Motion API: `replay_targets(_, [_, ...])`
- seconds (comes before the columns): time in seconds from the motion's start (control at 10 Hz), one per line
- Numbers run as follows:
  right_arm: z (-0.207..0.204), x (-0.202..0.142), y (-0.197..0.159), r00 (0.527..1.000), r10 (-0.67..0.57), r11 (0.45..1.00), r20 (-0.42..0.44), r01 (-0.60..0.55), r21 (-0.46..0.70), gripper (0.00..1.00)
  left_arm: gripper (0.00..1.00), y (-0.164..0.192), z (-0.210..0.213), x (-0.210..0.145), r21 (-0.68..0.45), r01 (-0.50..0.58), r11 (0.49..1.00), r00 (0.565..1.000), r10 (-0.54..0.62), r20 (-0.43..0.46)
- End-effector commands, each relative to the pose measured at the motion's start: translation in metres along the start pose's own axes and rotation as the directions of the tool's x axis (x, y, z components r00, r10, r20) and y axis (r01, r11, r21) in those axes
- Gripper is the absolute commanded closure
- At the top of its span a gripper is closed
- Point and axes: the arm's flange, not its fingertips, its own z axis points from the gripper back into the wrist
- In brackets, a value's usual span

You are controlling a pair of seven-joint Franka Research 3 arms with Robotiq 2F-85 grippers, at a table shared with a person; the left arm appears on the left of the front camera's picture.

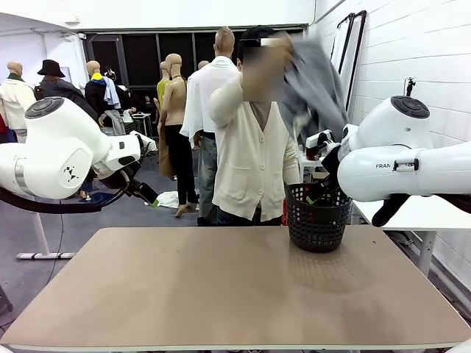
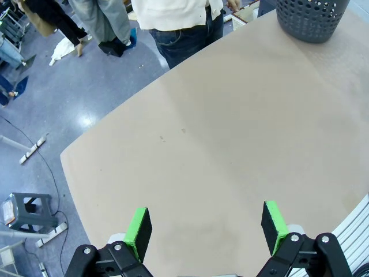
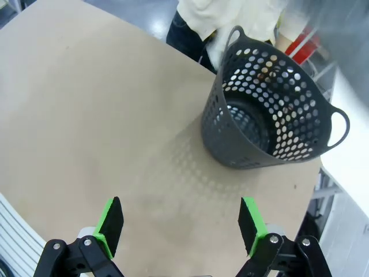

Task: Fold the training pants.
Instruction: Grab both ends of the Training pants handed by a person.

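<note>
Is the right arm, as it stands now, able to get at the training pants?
Probably not yet. The person holds the training pants up high beyond the far edge of the table, above and behind the basket, while the right gripper hangs open over the table.

**One of most things, two of the robot's**

One bench [image 1: 221, 294]. One dark perforated basket [image 1: 318, 220] with two loop handles, counted in the right wrist view. One person [image 1: 254, 165] at the bench, and one pair of grey training pants [image 1: 315, 81]. Two white arms: the left arm [image 1: 59, 151] and the right arm [image 1: 405, 165]. Two sets of jaws – each set carries two green pads [image 2: 138, 231], four in all. One small stool [image 2: 26, 210] on the floor.
</note>
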Motion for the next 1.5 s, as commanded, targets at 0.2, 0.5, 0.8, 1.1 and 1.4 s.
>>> replay_targets(0.2, [0.0001, 0.0001, -0.0001, 1.000, 0.000, 1.000, 0.001, 0.000, 0.000, 0.00, 0.00, -0.0002, 0.0000, 0.0002, -0.013, -0.006, 1.000, 1.000, 0.006, -0.002])
replay_targets(0.5, [0.0001, 0.0001, -0.0001, 1.000, 0.000, 1.000, 0.001, 0.000, 0.000, 0.00, 0.00, -0.0002, 0.0000, 0.0002, -0.013, -0.006, 1.000, 1.000, 0.006, -0.002])
replay_targets(0.8, [0.0001, 0.0001, -0.0001, 1.000, 0.000, 1.000, 0.001, 0.000, 0.000, 0.00, 0.00, -0.0002, 0.0000, 0.0002, -0.013, -0.006, 1.000, 1.000, 0.006, -0.002])
replay_targets(1.1, [0.0001, 0.0001, -0.0001, 1.000, 0.000, 1.000, 0.001, 0.000, 0.000, 0.00, 0.00, -0.0002, 0.0000, 0.0002, -0.013, -0.006, 1.000, 1.000, 0.006, -0.002])
replay_targets(1.4, [0.0001, 0.0001, -0.0001, 1.000, 0.000, 1.000, 0.001, 0.000, 0.000, 0.00, 0.00, -0.0002, 0.0000, 0.0002, -0.013, -0.006, 1.000, 1.000, 0.006, -0.002])
